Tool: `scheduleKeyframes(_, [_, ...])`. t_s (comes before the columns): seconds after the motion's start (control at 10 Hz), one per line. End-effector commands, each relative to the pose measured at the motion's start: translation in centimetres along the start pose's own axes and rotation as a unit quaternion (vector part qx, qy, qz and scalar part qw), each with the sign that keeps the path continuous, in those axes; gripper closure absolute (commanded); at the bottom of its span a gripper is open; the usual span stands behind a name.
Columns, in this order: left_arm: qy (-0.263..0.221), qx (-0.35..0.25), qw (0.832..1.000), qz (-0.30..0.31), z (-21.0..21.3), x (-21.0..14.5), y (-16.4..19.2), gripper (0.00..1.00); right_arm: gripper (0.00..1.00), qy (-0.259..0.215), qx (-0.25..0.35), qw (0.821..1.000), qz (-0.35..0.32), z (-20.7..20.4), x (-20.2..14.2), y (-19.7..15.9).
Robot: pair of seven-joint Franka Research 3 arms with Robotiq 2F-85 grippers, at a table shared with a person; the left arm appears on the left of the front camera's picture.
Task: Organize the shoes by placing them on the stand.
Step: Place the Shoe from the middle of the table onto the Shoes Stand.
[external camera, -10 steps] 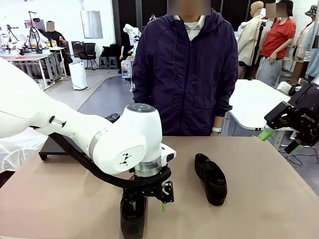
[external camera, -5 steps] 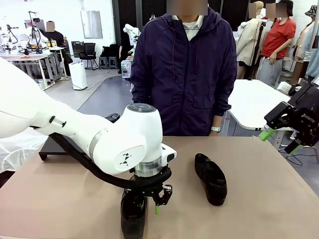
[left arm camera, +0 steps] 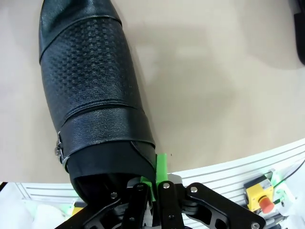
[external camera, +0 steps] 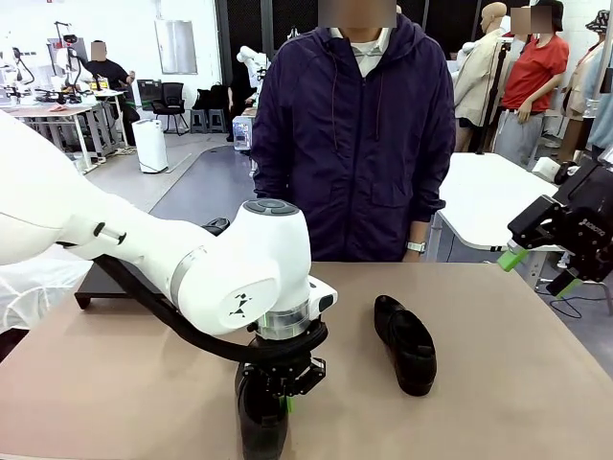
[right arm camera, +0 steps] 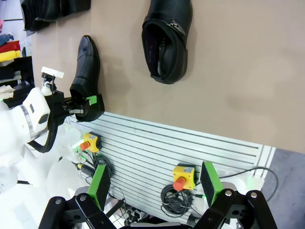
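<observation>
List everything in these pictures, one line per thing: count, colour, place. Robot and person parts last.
gripped shoe: one, glossy black, near table edge, heel end in the left gripper.
free shoe: one, black, on the table right of centre.
far shoes: black, cut off at the right wrist view's top corner; count unclear.
stand: one, matte black, far left, mostly behind the left arm.
table: one, tan.
button boxes: two, yellow with red buttons, beside the table's near edge.
person: one, dark purple jacket, far side.
left gripper: black, green pads, clamped on the gripped shoe.
right gripper: black, green pads, open, raised at right.
</observation>
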State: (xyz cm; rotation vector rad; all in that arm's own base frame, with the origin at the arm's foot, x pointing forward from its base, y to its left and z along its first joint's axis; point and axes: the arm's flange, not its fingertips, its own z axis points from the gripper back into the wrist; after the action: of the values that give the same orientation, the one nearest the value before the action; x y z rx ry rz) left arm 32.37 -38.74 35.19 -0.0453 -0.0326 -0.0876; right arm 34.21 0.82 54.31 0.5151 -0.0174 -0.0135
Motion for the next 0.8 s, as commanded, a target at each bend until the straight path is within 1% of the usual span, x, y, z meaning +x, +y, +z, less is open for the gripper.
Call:
scheduleKeyframes(0.0, [-0.008,0.008,1.000,0.011,0.2,-0.2,0.1,1.00,0.00,0.002,0.003,1.000,0.003,0.3,0.2,0.2])
scheduleKeyframes(0.2, [-0.011,0.013,1.000,0.008,0.6,-0.4,0.5,1.00,0.00,0.002,0.003,1.000,0.003,0.3,0.2,0.2])
scheduleKeyframes(0.3, [-0.011,-0.004,1.000,-0.015,2.1,-0.7,0.8,1.00,0.00,0.002,0.003,1.000,0.003,0.3,0.2,0.2])
scheduleKeyframes(0.4, [-0.027,-0.006,0.999,-0.029,4.8,-1.3,1.3,1.00,0.00,0.002,0.003,1.000,0.003,0.3,0.2,0.2])
scheduleKeyframes(0.5, [-0.044,-0.013,0.999,-0.028,8.5,-2.3,2.1,1.00,0.00,0.002,0.003,1.000,0.003,0.3,0.2,0.2])
scheduleKeyframes(0.6, [-0.053,-0.019,0.998,-0.026,11.1,-3.4,2.7,1.00,0.00,0.002,0.003,1.000,0.003,0.3,0.2,0.2])
scheduleKeyframes(0.7, [-0.059,-0.029,0.997,-0.051,13.0,-4.8,3.0,1.00,0.00,0.002,0.003,1.000,0.003,0.3,0.2,0.2])
